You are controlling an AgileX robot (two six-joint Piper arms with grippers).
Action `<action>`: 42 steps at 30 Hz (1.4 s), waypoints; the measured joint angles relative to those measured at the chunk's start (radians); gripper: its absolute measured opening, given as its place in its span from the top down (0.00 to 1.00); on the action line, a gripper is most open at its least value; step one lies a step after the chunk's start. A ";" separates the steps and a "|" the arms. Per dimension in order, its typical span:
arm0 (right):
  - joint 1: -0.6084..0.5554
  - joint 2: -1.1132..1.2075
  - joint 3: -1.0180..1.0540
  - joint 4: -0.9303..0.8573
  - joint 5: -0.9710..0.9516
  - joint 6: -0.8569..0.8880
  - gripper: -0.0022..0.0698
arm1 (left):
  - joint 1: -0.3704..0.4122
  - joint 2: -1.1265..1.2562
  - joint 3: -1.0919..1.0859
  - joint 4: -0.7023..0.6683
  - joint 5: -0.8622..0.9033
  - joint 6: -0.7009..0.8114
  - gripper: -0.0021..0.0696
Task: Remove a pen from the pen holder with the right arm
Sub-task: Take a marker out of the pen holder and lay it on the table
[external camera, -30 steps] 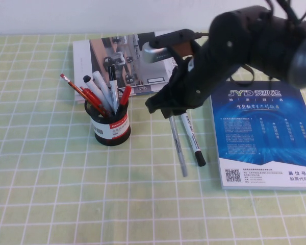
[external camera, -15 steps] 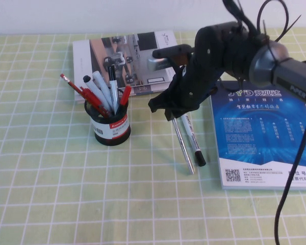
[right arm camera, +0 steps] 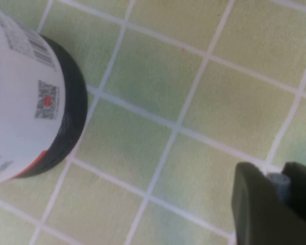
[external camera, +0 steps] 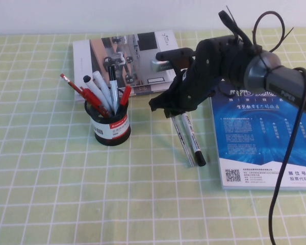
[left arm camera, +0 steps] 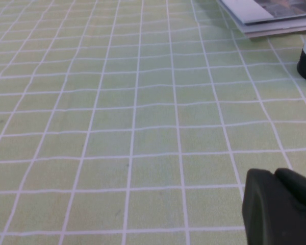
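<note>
**An office-style desk, laid out with stationery**

The tabletop (external camera: pixel 51 204) is covered by a green cloth with a white grid and backs onto a plain pale wall (external camera: pixel 92 15). A black pen holder (external camera: pixel 111 130) stands on it, full of red pens and white markers. A grey pen (external camera: pixel 182 143) and a black-capped marker (external camera: pixel 194 144) show just beside a blue booklet (external camera: pixel 265 138) that carries Chinese print and a QR code. A photo brochure (external camera: pixel 97 56) lies behind the holder. Stationery and company papers suggest an office or a lab desk.

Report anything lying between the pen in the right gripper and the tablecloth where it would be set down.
The right gripper holds the grey pen tilted close beside a black marker lying on the tablecloth, which crowds that spot. The left gripper hovers over the cloth elsewhere.
</note>
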 joint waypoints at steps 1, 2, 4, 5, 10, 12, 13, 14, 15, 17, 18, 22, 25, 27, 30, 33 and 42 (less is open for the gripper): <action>0.000 0.002 0.000 0.000 -0.002 0.000 0.89 | 0.000 0.000 0.000 0.000 0.000 0.000 0.98; 0.000 0.007 0.000 0.002 -0.004 0.000 0.87 | 0.000 0.000 0.000 0.000 0.000 0.000 0.98; 0.000 0.015 0.000 0.003 -0.006 0.000 0.82 | 0.000 0.000 0.000 0.000 0.000 0.000 0.98; 0.000 0.017 0.000 0.005 -0.008 0.000 0.78 | 0.000 0.000 0.000 0.000 0.000 0.000 0.98; 0.000 0.017 0.000 0.005 -0.009 0.000 0.69 | 0.000 0.000 0.000 0.000 0.000 0.000 0.98; 0.000 0.010 0.000 -0.004 -0.007 0.000 0.68 | 0.000 0.000 0.000 0.000 0.000 0.000 0.98; 0.000 0.004 0.000 -0.009 0.001 0.000 0.68 | 0.000 0.000 0.000 0.000 0.000 0.000 0.98; 0.000 -0.010 0.000 -0.018 0.017 0.000 0.69 | 0.000 0.000 0.000 0.000 0.000 0.000 0.98; 0.000 -0.026 0.000 -0.029 0.036 0.000 0.70 | 0.000 0.000 0.000 0.000 0.000 0.000 0.98; 0.006 -0.074 0.008 -0.053 0.081 0.000 0.76 | 0.000 0.000 0.000 0.000 0.000 0.000 0.98; 0.009 -0.101 0.018 -0.063 0.095 0.000 0.80 | 0.000 0.000 0.000 0.000 0.000 0.000 0.98; 0.034 -0.286 0.136 -0.090 0.102 0.000 0.95 | 0.000 0.000 0.000 0.000 0.000 0.000 0.98; 0.041 -0.427 0.267 -0.094 0.086 -0.002 0.97 | 0.000 0.000 0.000 0.000 0.000 0.000 0.98; 0.043 -0.531 0.360 -0.097 0.083 -0.002 0.98 | 0.000 0.000 0.000 0.000 0.000 0.000 0.98; 0.043 -0.677 0.485 -0.106 0.080 -0.002 0.98 | 0.000 0.000 0.000 0.000 0.000 0.000 0.98; 0.043 -0.796 0.608 -0.106 0.070 -0.002 0.99 | 0.000 0.000 0.000 0.000 0.000 0.000 0.98; 0.043 -1.173 0.946 -0.097 0.082 -0.002 0.99 | 0.000 0.000 0.000 0.000 0.000 0.000 0.98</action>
